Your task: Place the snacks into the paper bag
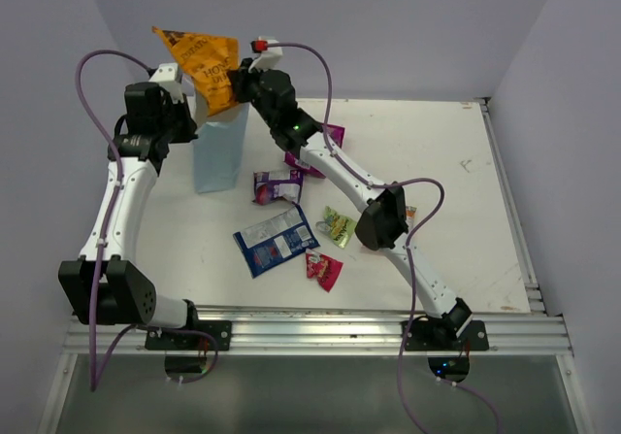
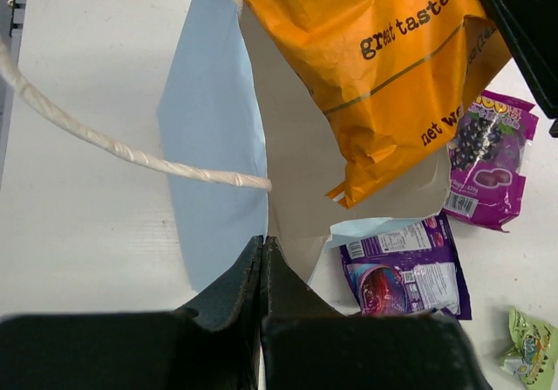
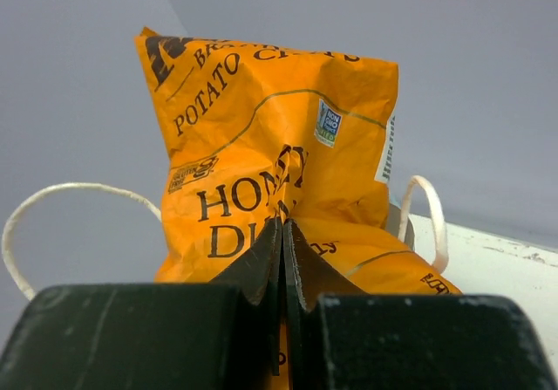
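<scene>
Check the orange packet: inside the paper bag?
Partly. The orange packet dips into the paper bag, mostly above the rim, pinched by the right gripper.

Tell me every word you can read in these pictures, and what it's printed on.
"POTATO": orange packet, right wrist view.
"great taste...": same packet, left wrist view.
"HON", "net w": same packet, cut off.
Purple packets, blue-and-white packet: print too small to read.
Paper bag: no print visible.

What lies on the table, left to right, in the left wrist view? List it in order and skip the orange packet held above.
paper bag → purple packet, label side up → magenta packet → green-yellow packet
</scene>
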